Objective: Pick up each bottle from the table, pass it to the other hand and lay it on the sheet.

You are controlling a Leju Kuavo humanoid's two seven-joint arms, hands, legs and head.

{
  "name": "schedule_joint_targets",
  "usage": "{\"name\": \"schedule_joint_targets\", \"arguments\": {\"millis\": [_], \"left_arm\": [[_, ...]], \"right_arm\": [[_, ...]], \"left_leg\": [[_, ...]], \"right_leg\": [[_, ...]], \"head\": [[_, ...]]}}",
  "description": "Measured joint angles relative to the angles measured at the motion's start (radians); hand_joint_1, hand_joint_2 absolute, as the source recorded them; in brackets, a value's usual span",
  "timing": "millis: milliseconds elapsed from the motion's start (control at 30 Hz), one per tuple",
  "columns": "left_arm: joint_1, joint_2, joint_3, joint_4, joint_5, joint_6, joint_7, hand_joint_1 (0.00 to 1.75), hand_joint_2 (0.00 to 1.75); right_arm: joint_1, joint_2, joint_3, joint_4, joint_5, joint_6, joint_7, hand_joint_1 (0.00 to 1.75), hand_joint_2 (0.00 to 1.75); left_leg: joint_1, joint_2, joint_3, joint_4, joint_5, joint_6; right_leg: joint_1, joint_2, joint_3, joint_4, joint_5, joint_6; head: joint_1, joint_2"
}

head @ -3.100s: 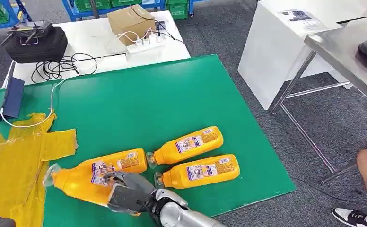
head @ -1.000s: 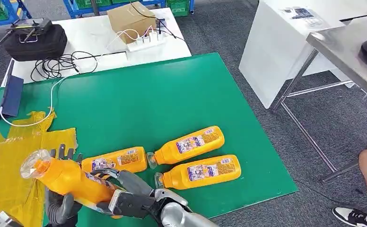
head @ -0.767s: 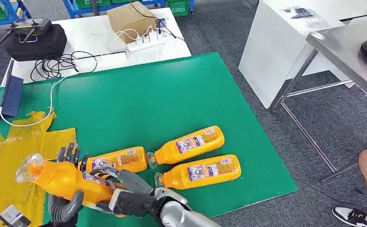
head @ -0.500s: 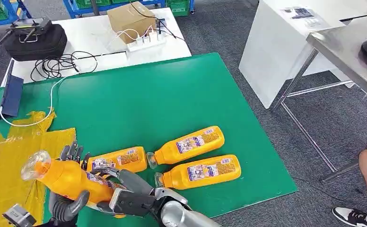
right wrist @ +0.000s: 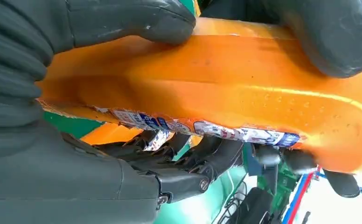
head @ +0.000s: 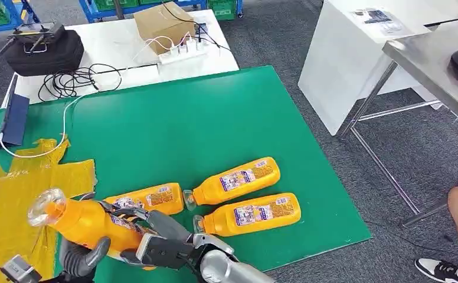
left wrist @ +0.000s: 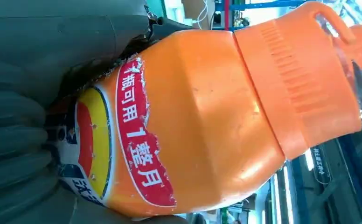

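**Orange bottle held by both hands above the table's near left corner**

The held bottle slants above the green table, clear cap pointing left toward the yellow sheet. The right hand clasps its base end; the left hand cups it from below, and its far fingers are hidden behind the bottle. The hands cover much of the label. Three more bottles lie on the table to the right; the nearest is partly hidden behind the held one.
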Motion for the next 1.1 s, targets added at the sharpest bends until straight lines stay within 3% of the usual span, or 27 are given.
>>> {"name": "schedule_joint_targets", "arguments": {"millis": [33, 67, 100, 467, 667, 867, 1100], "left_arm": [[-0.001, 0.000, 0.000, -0.006, -0.017, 0.023, 0.000, 1.75, 1.75], [-0.002, 0.000, 0.000, -0.011, -0.029, 0.038, 0.000, 1.75, 1.75], [-0.005, 0.000, 0.000, -0.014, -0.044, 0.060, 0.000, 1.75, 1.75], [-0.096, 0.007, 0.014, -0.095, -0.610, 0.645, 0.106, 1.75, 1.75], [-0.174, 0.059, 0.013, -0.066, -1.040, 0.941, 0.297, 1.75, 1.75], [-0.281, 0.146, 0.000, 0.109, -1.351, 0.959, 0.504, 1.75, 1.75], [-0.522, 0.263, -0.060, 0.603, -1.442, 0.927, 0.599, 1.75, 1.75]], "right_arm": [[-0.003, 0.000, 0.000, -0.002, 0.003, -0.007, 0.005, 1.75, 1.75], [-0.007, 0.000, 0.000, -0.003, 0.005, -0.011, 0.010, 1.62, 1.75], [-0.012, 0.000, 0.000, -0.005, 0.006, -0.014, 0.013, 0.00, 1.75], [-0.038, -0.001, -0.054, -0.177, 0.141, -0.125, 0.096, 0.00, 1.75], [-0.075, -0.009, -0.085, -0.214, 0.163, -0.123, 0.113, 0.00, 1.75], [-0.141, -0.018, -0.078, -0.184, 0.175, -0.074, 0.135, 0.00, 1.75], [-0.282, -0.001, 0.003, 0.007, 0.177, 0.008, 0.179, 0.00, 1.75]], "left_leg": [[0.000, 0.000, 0.000, 0.000, 0.000, 0.000], [0.000, 0.000, 0.000, 0.000, 0.000, 0.000], [0.000, 0.000, 0.000, 0.000, 0.000, 0.000], [0.000, 0.000, 0.000, 0.000, 0.001, -0.001], [0.000, -0.001, 0.000, 0.000, 0.001, -0.001], [0.000, -0.002, 0.000, 0.000, 0.003, -0.001], [0.000, -0.001, 0.000, 0.000, 0.006, -0.002]], "right_leg": [[0.000, 0.000, 0.000, 0.000, 0.000, 0.000], [0.000, 0.000, 0.000, 0.000, 0.000, 0.000], [0.000, 0.000, 0.000, 0.000, 0.000, 0.000], [0.000, 0.000, 0.000, 0.001, 0.000, 0.000], [0.000, -0.002, 0.000, 0.001, 0.001, 0.000], [0.000, -0.002, 0.000, 0.001, 0.001, 0.000], [0.001, -0.001, 0.000, 0.003, 0.002, 0.001]], "head": [[0.000, 0.000], [0.000, 0.000], [0.000, 0.000], [0.000, 0.000], [0.000, 0.000], [0.000, 0.000], [0.000, 0.000]]}}
